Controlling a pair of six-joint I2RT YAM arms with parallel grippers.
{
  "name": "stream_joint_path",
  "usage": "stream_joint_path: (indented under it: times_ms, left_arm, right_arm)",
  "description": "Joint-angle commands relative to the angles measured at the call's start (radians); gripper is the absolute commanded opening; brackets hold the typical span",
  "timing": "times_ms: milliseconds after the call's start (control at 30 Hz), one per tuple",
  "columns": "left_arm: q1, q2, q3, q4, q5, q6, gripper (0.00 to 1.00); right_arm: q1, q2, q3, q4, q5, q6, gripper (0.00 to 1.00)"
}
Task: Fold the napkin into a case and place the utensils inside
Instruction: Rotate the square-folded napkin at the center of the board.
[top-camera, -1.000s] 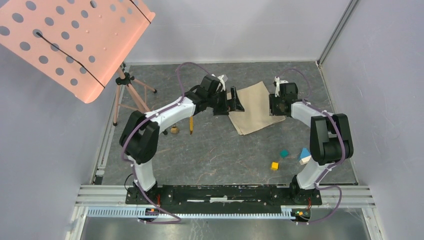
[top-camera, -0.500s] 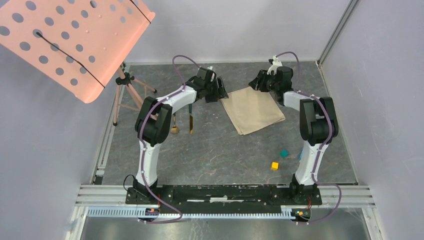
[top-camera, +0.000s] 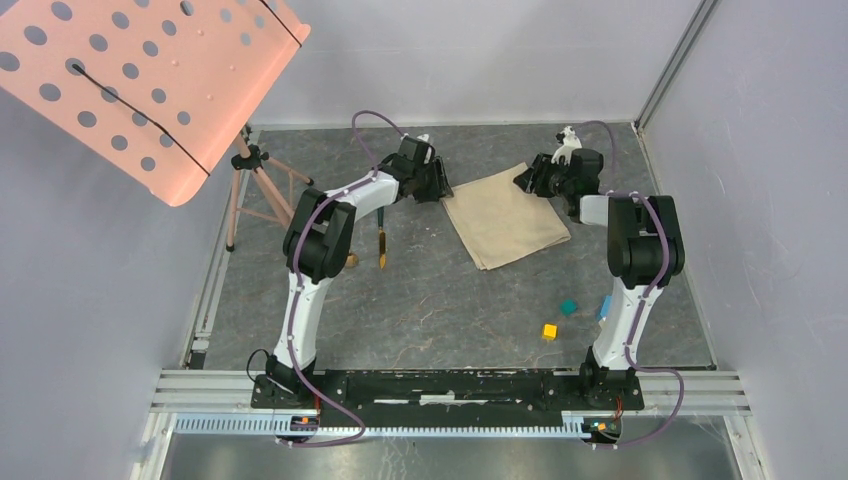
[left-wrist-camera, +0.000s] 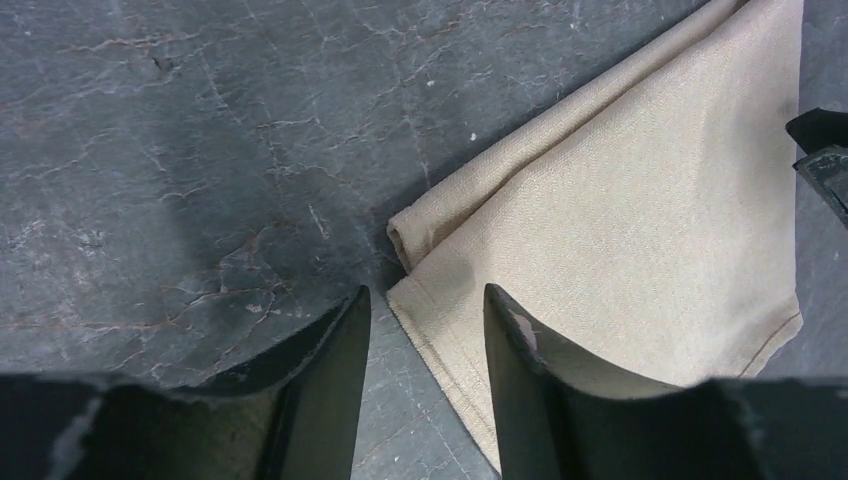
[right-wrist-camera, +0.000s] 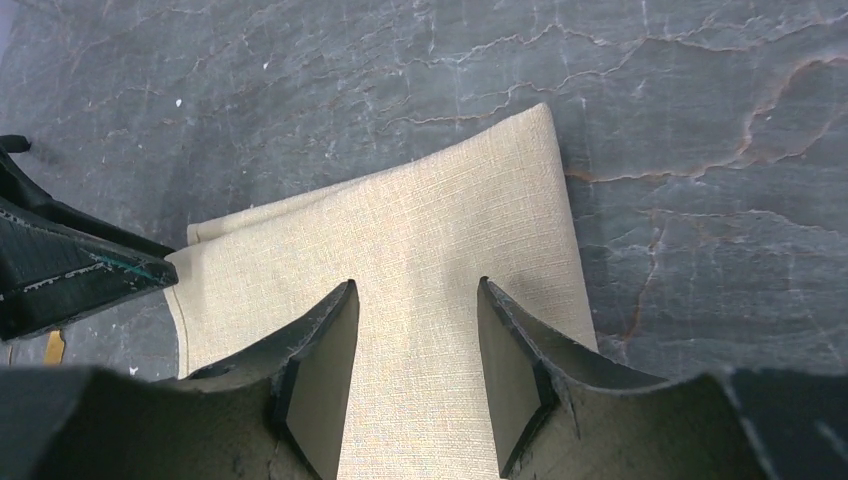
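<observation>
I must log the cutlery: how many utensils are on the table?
2. The knife lies left of the napkin; the spoon is just left of the knife, mostly hidden by the left arm. Others may be hidden.

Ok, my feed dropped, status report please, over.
Left gripper open, at napkin corner. Right gripper open, above napkin. Napkin folded, flat; utensils outside it, left. Nothing in the way.

The napkin (top-camera: 506, 216), plain beige cloth, lies flat on the tabletop (top-camera: 440, 300), folded double with a soft rolled fold along one edge. One corner sits just ahead of the left hand (top-camera: 441, 185), and the far edge runs under the right hand (top-camera: 526, 181). The knife (top-camera: 382, 249) and spoon (top-camera: 349, 260), gold and dark-handled, lie side by side, well behind the left hand.
</observation>
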Motion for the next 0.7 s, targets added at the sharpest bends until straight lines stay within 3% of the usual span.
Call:
stream_joint_path:
  times_ms: [0, 300, 667]
  left_arm:
    - [0.006, 0.019, 0.022, 0.047, 0.039, 0.017, 0.48]
    - [0.007, 0.015, 0.068, 0.064, 0.076, 0.046, 0.13]
    - [0.0, -0.01, 0.092, 0.085, 0.092, 0.054, 0.08]
  right_arm:
    - [0.001, -0.056, -0.016, 0.07, -0.015, -0.018, 0.53]
    - [-0.001, -0.054, -0.017, 0.075, -0.018, -0.016, 0.52]
    - [-0.001, -0.047, -0.014, 0.08, -0.025, -0.008, 0.51]
